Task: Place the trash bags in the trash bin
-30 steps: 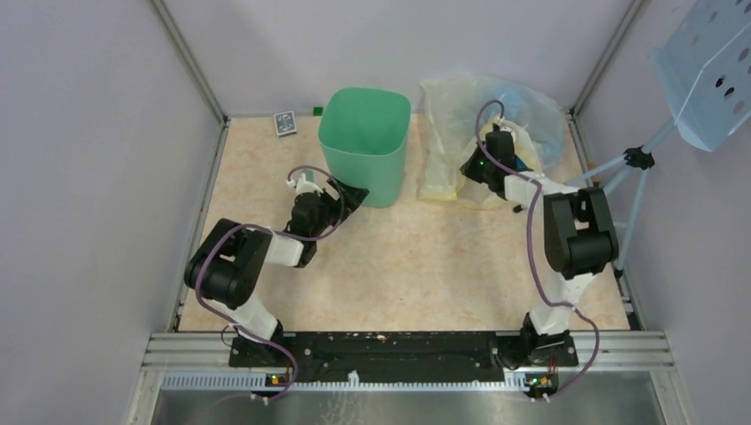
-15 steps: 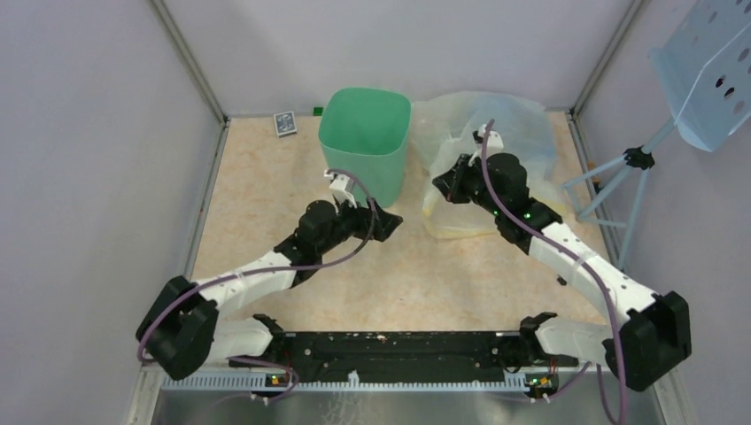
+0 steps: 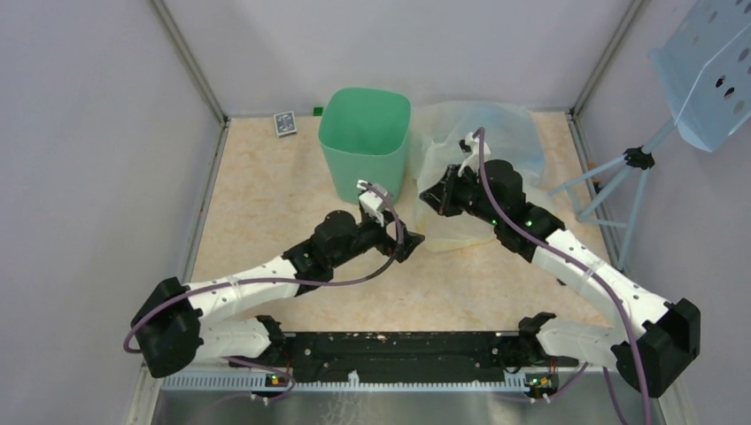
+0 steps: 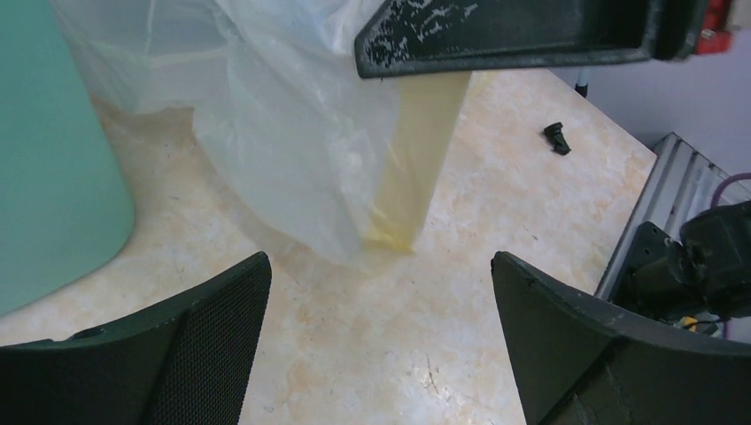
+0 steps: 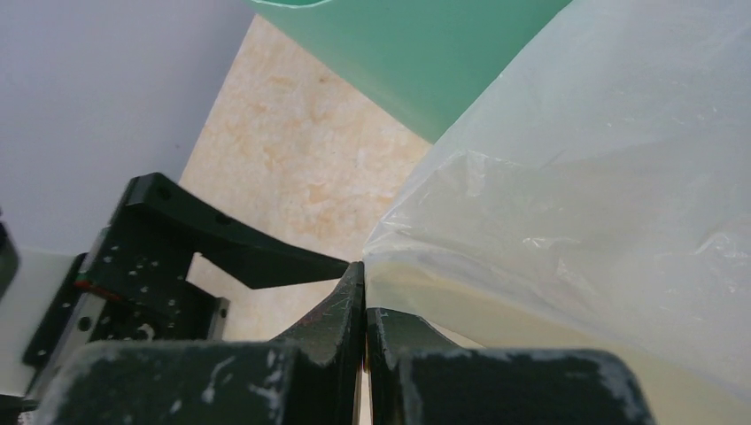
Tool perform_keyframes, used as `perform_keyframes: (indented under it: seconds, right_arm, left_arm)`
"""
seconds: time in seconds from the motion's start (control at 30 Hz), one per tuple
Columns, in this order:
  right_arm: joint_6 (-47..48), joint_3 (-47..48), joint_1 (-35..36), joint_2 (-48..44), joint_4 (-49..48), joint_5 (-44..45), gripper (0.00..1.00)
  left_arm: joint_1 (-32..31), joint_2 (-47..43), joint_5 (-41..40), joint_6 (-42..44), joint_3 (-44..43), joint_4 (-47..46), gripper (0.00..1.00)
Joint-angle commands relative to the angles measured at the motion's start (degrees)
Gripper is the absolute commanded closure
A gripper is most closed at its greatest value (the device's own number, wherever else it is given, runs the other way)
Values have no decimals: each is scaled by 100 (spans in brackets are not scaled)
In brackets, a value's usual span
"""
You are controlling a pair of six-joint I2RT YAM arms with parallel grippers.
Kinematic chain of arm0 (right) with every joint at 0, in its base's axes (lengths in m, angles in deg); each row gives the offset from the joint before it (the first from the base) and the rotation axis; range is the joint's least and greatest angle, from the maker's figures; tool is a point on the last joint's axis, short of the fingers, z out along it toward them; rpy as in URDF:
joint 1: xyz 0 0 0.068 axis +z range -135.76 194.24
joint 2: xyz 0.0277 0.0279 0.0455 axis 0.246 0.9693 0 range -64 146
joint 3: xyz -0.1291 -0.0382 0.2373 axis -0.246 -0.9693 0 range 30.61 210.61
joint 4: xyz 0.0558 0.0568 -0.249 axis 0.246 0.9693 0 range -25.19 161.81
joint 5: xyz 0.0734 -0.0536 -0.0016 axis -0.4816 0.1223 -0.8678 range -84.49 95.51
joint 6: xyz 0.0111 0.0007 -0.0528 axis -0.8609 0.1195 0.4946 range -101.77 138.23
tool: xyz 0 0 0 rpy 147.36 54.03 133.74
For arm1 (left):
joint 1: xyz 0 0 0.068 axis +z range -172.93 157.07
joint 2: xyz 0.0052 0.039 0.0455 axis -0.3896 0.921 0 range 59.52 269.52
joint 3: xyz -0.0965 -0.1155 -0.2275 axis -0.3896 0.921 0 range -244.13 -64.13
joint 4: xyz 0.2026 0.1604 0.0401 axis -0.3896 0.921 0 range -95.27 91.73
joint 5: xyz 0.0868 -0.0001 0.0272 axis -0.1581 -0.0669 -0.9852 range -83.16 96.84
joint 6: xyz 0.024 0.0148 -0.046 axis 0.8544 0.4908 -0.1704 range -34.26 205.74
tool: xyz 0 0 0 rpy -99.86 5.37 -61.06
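The mint-green trash bin [image 3: 365, 133] stands upright at the back centre; it also shows in the left wrist view [image 4: 44, 177] and the right wrist view [image 5: 425, 53]. Right of it lies the large clear yellowish bag [image 3: 485, 168]. Only a faint bluish tint [image 3: 524, 152] inside its far right hints at the blue trash bag; otherwise it is hidden. My right gripper [image 3: 431, 197] is shut on the clear bag's left edge [image 5: 602, 204], jaws pressed together [image 5: 364, 270]. My left gripper [image 3: 409, 246] is open and empty [image 4: 381, 266], raised above the floor in front of the bag's near corner [image 4: 390, 230].
A small patterned box [image 3: 284, 123] and a tiny green cube [image 3: 316, 111] lie at the back wall left of the bin. A pale-blue perforated panel [image 3: 708, 71] on a tripod [image 3: 620, 177] stands at the right. A small black piece [image 4: 555, 137] lies on the floor.
Both arms have stretched out. My left gripper has moved right, from the bin to the clear bag's near corner. My right gripper has moved left along the bag and now pinches its left edge.
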Motion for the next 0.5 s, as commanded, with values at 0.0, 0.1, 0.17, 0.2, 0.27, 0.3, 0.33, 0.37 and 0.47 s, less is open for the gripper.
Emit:
perform_keyframes:
  seconds: [0.0,0.1,0.17,0.2,0.27,0.3,0.33,0.37,0.47]
  right_arm:
    - [-82,355,181,-29,-51,-81,100]
    - [-94,352,189,-88,-48,-62,100]
    - [-43,334,191,-167,-25,74,100]
    - [-1,306,192,-222,-4,185,100]
    - [146,237,188,-373,51,479,100]
    - [223,178,185,-513,81,670,95]
    - [313,101,189,-634,111,945,89]
    - [392,7,190,-762,141,1214,82]
    - [599,-342,191,-1204,226,1923,58]
  left_arm:
    - [-94,603,-456,251,-539,-433,1]
    - [-94,1121,-596,245,-877,-602,6]
    - [-94,1429,-642,329,-1130,-590,17]
    - [-94,1561,-681,396,-1234,-568,31]
    - [-86,1720,-869,379,-1416,-436,67]
    - [-86,1755,-907,365,-1507,-362,88]
    - [-90,1783,-929,349,-1609,-293,99]
    - [-81,1801,-896,334,-1688,-255,100]
    - [-77,1910,-644,323,-2094,86,100]
